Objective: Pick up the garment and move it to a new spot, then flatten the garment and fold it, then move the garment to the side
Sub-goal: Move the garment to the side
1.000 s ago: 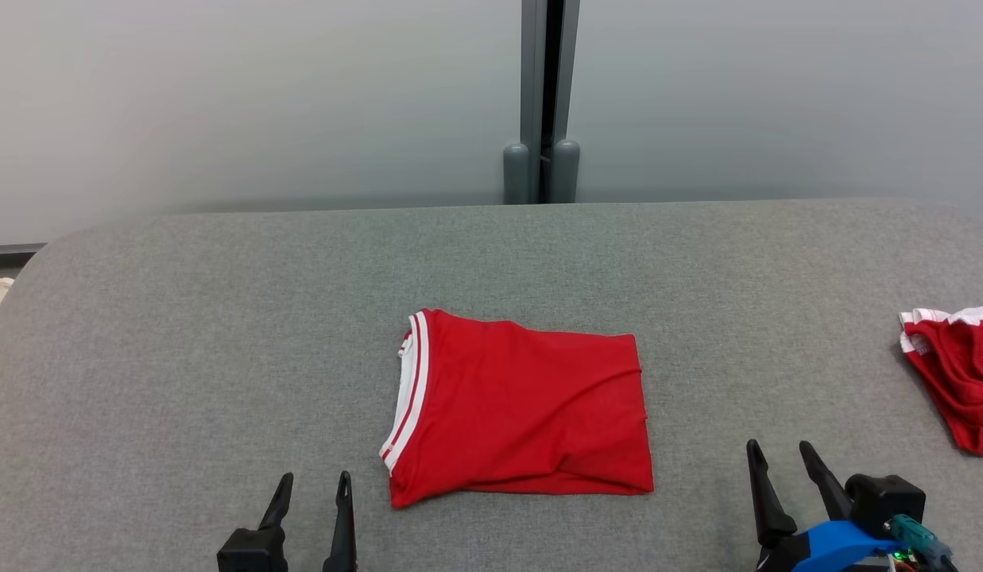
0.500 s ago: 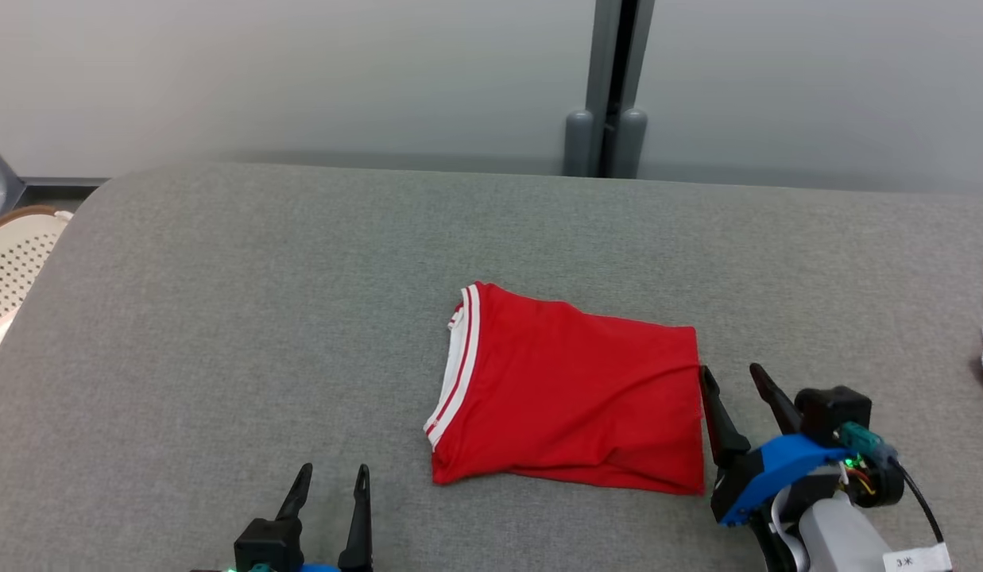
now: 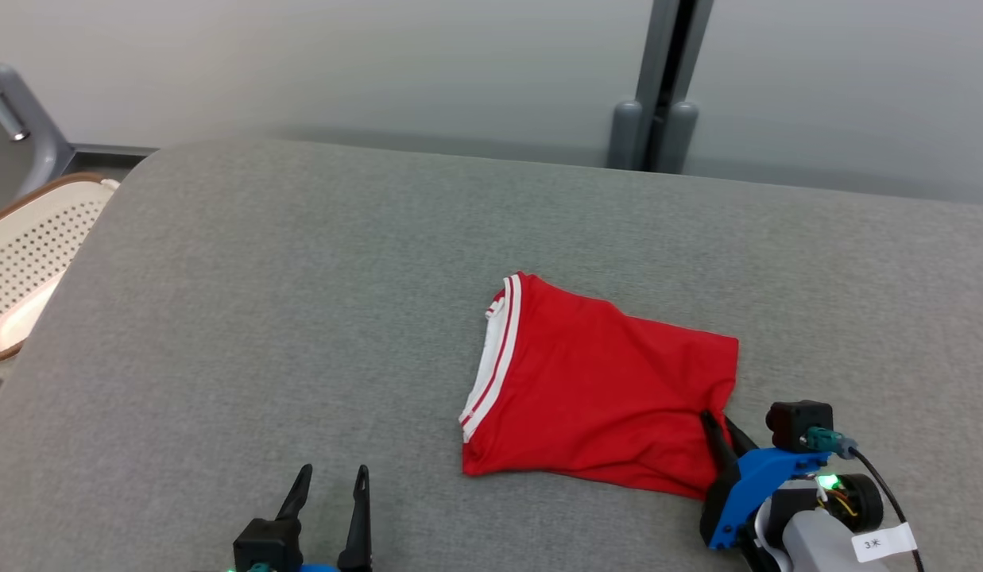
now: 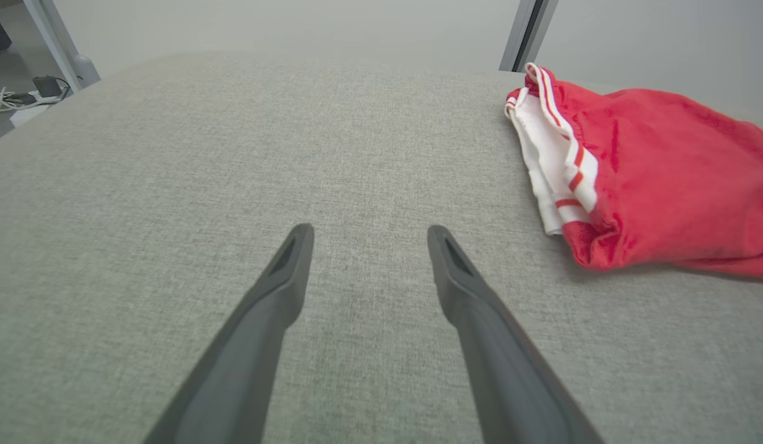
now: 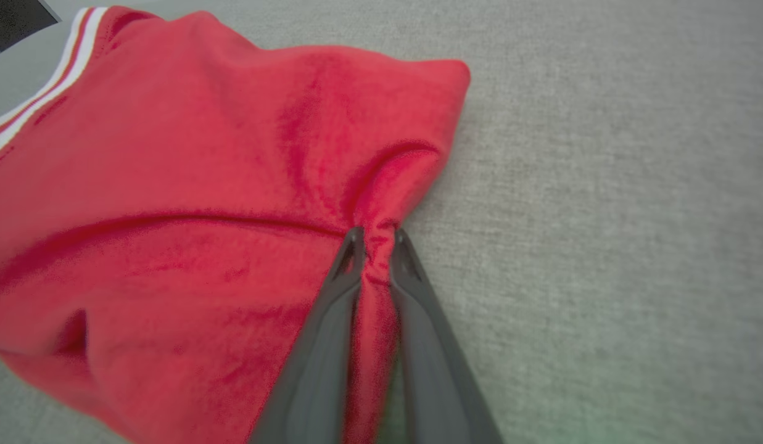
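A folded red garment (image 3: 602, 389) with a white striped band (image 3: 491, 357) lies flat on the grey worktop (image 3: 300, 278), right of the middle in the head view. The right jaws are clenched on a pinch of cloth at its right edge, near the nearer corner, and the fabric bunches between the dark fingers (image 5: 329, 333). The left jaws stand released and spread wide over bare worktop, well apart from the garment's banded end.
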Motion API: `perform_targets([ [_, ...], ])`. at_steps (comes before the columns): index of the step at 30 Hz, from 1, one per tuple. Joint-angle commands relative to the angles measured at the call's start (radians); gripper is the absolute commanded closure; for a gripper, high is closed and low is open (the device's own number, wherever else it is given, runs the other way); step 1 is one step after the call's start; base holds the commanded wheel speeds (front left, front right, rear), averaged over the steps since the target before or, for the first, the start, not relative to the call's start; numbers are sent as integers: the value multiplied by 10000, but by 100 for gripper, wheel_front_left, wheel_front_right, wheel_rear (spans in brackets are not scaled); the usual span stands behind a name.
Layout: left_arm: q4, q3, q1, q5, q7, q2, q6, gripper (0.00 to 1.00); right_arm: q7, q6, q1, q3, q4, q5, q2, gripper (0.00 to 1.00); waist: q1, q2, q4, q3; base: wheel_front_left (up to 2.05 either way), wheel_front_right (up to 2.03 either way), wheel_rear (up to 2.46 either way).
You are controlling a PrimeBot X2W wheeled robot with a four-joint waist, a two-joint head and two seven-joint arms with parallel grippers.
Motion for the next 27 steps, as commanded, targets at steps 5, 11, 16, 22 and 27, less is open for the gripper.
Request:
perform_targets([
  [5, -161, 225, 241, -143, -24, -8, 12, 0, -265, -22, -35, -352, 227, -192, -53, 100, 0, 0, -1012, -353, 0, 0, 0],
  [11, -340, 47, -26, -183, -24, -8, -58, 0, -331, -19, 57, -413, -51, -209, -35, 100, 0, 0, -2852, -313, 0, 0, 0],
  [16, -351, -200, -410, -118, -24, -5, -67, 0, -339, -17, 391, -499, -499, -313, -15, 100, 0, 0, -4365, -105, 0, 0, 0],
  [22, -281, -364, -721, -33, -24, -2, -127, 0, -343, -15, 618, -559, -784, -508, -6, 100, 0, 0, -5660, 118, 0, 0, 0],
  [27, -202, -444, -834, -17, -24, 0, -155, 0, -345, -14, 618, -606, -902, -573, 0, 100, 0, 0, -6078, 309, 0, 0, 0],
])
